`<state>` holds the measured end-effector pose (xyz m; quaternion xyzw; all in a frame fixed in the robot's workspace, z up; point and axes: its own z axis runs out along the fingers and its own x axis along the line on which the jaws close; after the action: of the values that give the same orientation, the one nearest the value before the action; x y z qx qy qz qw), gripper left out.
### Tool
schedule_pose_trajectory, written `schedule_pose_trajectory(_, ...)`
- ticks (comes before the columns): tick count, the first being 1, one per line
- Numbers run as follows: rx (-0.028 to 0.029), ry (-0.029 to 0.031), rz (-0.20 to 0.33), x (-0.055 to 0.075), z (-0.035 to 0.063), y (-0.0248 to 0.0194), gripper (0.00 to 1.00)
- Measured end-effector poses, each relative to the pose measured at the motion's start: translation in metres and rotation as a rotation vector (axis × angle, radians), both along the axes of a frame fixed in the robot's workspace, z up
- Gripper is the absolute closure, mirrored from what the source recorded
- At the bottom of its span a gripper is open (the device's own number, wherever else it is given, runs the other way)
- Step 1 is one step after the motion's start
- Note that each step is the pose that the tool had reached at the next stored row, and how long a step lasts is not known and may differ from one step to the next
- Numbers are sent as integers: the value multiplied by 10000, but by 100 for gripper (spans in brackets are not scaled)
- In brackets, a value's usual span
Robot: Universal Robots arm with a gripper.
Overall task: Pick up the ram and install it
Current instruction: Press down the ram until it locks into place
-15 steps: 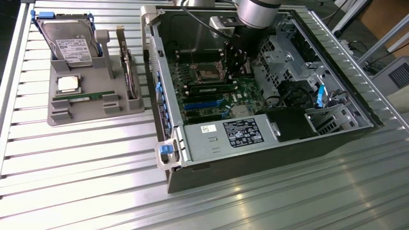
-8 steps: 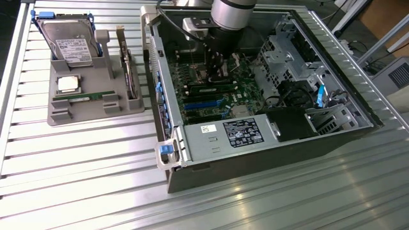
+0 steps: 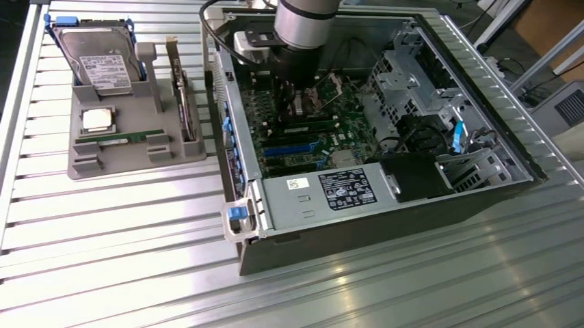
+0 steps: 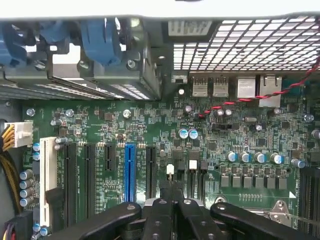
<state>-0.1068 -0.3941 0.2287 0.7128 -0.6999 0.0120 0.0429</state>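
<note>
Item: gripper (image 4: pixel 171 202), jaws closed together, nothing visibly held; you see it low inside the open computer case (image 3: pixel 474 147), over the motherboard (image 4: pixel 150 125).
Item: ram (image 3: pixel 120 138), on the board at the closed jaws; a second stick lies flat in the grey holder tray (image 3: pixel 91 167) on the exterior view's left, well apart from the arm.
Step, as you may judge: pick-up already done; the closed jaws press the stick in at the ram slots
</note>
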Motion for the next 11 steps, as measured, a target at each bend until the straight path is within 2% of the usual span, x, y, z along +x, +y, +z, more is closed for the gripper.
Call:
schedule_pose_trajectory(2, 22, -21, 0, 2, 16, 2, 90)
schedule_pose_trajectory(6, 9, -36, 0, 40, 176, 1, 90)
schedule_pose_trajectory(8, 9, -36, -1, 156, 178, 0, 90)
schedule_pose_trajectory(9, 9, -35, 0, 311, 178, 0, 90)
schedule_pose_trajectory(11, 8, -33, 1, 451, 179, 0, 90)
